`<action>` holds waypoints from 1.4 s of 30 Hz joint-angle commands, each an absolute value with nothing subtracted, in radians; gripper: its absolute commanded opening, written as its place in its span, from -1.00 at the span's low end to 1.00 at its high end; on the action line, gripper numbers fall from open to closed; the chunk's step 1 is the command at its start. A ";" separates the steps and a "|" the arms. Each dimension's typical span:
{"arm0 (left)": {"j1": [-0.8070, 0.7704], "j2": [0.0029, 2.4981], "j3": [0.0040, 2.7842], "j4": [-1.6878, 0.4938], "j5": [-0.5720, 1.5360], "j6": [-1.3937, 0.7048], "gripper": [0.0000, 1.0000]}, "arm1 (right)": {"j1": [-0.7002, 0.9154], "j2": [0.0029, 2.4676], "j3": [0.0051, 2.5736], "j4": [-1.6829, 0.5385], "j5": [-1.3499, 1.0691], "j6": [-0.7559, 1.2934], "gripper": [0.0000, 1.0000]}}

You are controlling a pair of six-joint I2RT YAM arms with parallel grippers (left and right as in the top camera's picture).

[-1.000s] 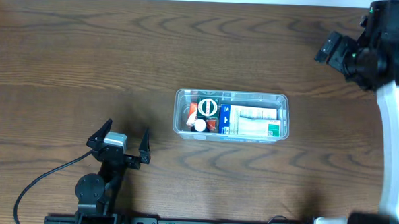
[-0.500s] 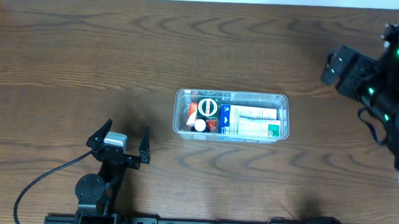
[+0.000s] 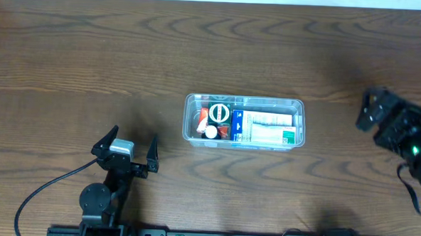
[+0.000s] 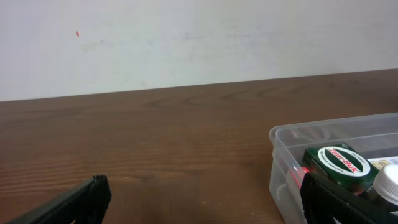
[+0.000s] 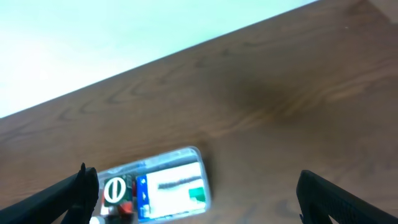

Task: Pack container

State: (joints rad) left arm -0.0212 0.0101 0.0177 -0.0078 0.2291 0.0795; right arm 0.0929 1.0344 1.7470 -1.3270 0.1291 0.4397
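Observation:
The container [image 3: 245, 99], a clear shallow tray, sits mid-table. Packed inside are a white and blue box [image 3: 267, 127], a green box with a round white logo, a white-capped bottle [image 3: 210, 131] and something red [image 3: 202, 117]. My left gripper [image 3: 133, 139] rests open and empty near the front edge, to the container's left. Its wrist view shows the container wall [image 4: 281, 163] and green box by the right finger. My right gripper [image 5: 196, 177] is open and empty, raised well to the right of the container [image 5: 198, 151], which appears blurred below it.
The right arm [image 3: 405, 137] hangs over the table's right edge. A black cable [image 3: 44, 189] loops by the left arm's base. A pale wall lies beyond the table's far edge [image 4: 186, 87]. Bare brown wood surrounds the container.
The right arm has swung from the far right corner toward the front along the right edge. The left arm and the container have not moved.

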 commanded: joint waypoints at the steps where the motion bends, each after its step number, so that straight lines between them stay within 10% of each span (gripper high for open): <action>1: -0.016 0.004 0.004 -0.049 0.236 0.093 0.96 | 0.106 1.006 1.758 -1.336 0.181 0.440 0.99; 26: -0.016 0.004 0.004 -0.049 0.236 0.093 0.96 | 0.106 0.841 1.718 -1.216 0.054 0.187 0.99; 42: -0.016 0.004 0.004 -0.049 0.236 0.093 0.96 | 0.142 0.530 1.157 -0.734 -0.020 0.148 0.99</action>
